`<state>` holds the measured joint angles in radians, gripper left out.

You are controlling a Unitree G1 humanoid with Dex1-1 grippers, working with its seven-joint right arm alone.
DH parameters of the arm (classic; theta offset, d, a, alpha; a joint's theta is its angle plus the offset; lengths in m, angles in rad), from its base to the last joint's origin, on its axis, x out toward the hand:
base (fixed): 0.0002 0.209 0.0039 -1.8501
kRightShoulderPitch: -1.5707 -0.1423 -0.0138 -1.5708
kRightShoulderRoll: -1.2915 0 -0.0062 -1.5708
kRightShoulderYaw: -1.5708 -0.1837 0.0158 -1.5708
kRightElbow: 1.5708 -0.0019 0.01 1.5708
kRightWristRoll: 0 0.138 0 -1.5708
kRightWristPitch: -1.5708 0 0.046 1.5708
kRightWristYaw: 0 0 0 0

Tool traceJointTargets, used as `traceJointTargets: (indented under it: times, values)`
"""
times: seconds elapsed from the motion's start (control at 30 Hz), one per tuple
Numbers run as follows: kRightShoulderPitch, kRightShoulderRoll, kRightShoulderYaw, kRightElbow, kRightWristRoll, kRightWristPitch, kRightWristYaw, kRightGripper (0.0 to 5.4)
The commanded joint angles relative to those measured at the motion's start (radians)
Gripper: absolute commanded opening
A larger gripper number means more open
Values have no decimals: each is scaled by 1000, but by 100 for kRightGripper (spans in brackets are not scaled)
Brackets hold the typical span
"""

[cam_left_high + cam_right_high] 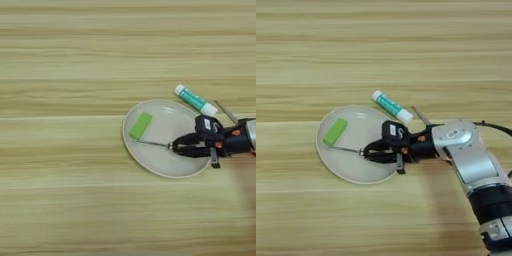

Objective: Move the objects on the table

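My right gripper point(363, 151) reaches in from the right over a pale round plate point(165, 164) on the table point(70, 205). Its two black fingers meet at their tips on a thin silver shaft, the screwdriver point(152, 144), which points left just above the plate's middle. Its handle is hidden between the fingers. A thin grey rod point(421, 116), probably the scissors' blades, lies behind the wrist with its handle hidden under the arm.
A green block point(141, 125) lies on the plate's left part. A white and green tube point(196, 100) lies just behind the plate's far right rim. The silver forearm point(471, 160) crosses the table's lower right.
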<state>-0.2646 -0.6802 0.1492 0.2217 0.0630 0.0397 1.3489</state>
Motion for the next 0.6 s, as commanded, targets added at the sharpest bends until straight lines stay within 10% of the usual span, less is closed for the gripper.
traceJointTargets:
  times: [0.03,0.6]
  values:
    - [-59,-39,-56,-55,42,5,-30,79]
    - [-153,-78,-173,-4,92,23,-65,79]
